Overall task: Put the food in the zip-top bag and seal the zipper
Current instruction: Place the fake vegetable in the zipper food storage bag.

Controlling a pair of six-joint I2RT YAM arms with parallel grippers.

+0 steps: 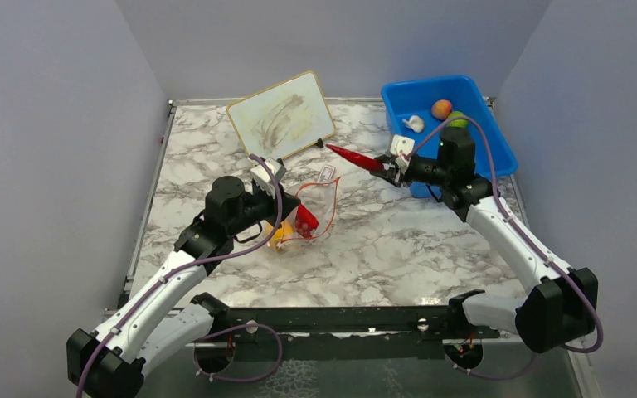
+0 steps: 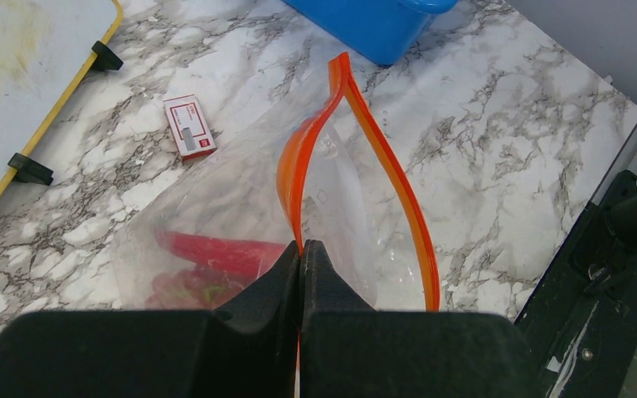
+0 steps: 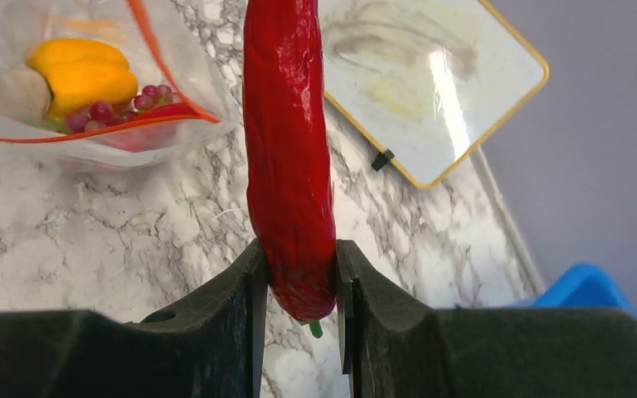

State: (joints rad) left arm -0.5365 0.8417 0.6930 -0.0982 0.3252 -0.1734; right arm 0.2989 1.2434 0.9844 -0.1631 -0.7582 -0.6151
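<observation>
The clear zip-top bag [image 1: 315, 207] lies mid-table with its mouth open. My left gripper [image 2: 301, 246] is shut on one side of its red-orange zipper strip [image 2: 394, 178] and holds that lip up. Inside the bag are an orange-yellow pepper [image 3: 79, 75], a grape bunch [image 3: 112, 108] and a red piece [image 2: 216, 251]. My right gripper [image 3: 299, 274] is shut on the stem end of a red chili [image 3: 289, 141], held in the air to the right of the bag, tip towards it; it also shows in the top view [image 1: 355, 159]. A white garlic bulb, a peach-coloured fruit [image 1: 441, 109] and a green fruit [image 1: 459, 120] lie in the blue bin [image 1: 489, 124].
A yellow-framed whiteboard [image 1: 282, 114] stands propped at the back centre. A small red-and-white card [image 2: 189, 126] lies on the marble table beside the bag. Grey walls enclose the table on three sides.
</observation>
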